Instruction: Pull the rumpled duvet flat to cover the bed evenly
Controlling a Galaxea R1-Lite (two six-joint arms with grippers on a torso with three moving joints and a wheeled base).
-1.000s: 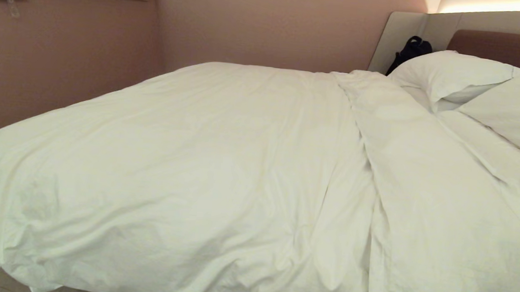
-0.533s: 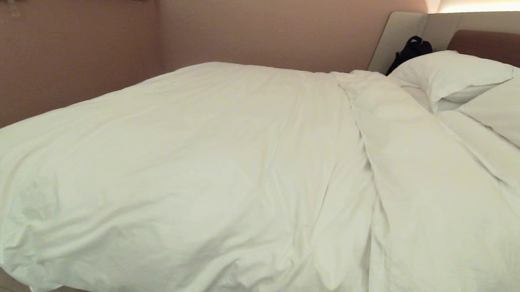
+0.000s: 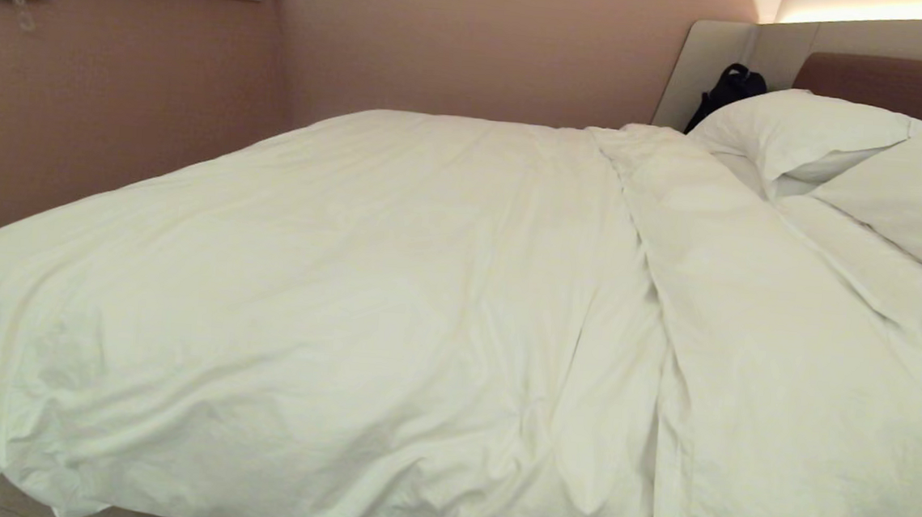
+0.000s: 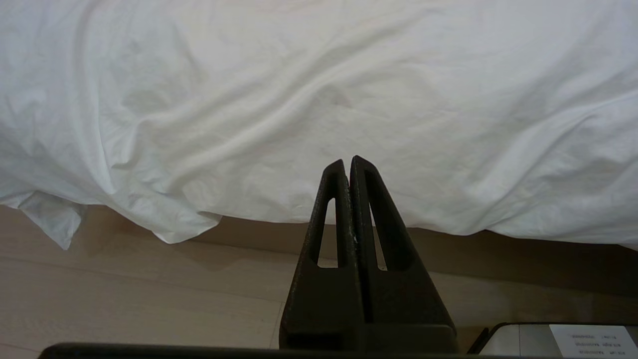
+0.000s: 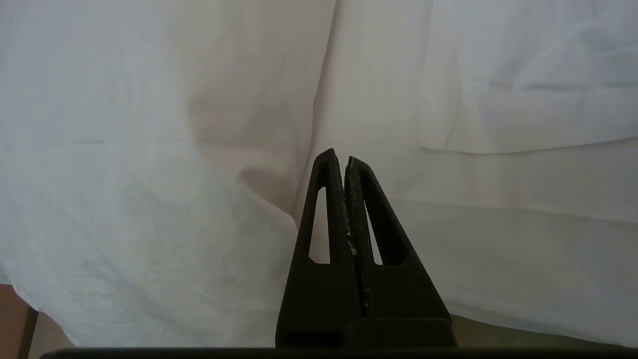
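Note:
The puffy white duvet (image 3: 361, 300) lies spread over the bed, whose padded headboard (image 3: 871, 80) shows at the far right. A long fold runs across the duvet toward the pillows. Its near edge hangs down the bed's side (image 4: 309, 114), ending just above the floor. Neither arm shows in the head view. My left gripper (image 4: 347, 162) is shut and empty, low beside the bed, pointing at the hanging duvet edge. My right gripper (image 5: 338, 158) is shut with nothing in it, facing draped white duvet cloth (image 5: 149, 174) close ahead.
Two plump white pillows (image 3: 803, 128) (image 3: 920, 185) rest against the headboard, with a black bag (image 3: 729, 87) behind them. A pinkish wall (image 3: 115, 104) runs along the bed's far side. Pale wood floor (image 4: 124, 294) lies under the left gripper.

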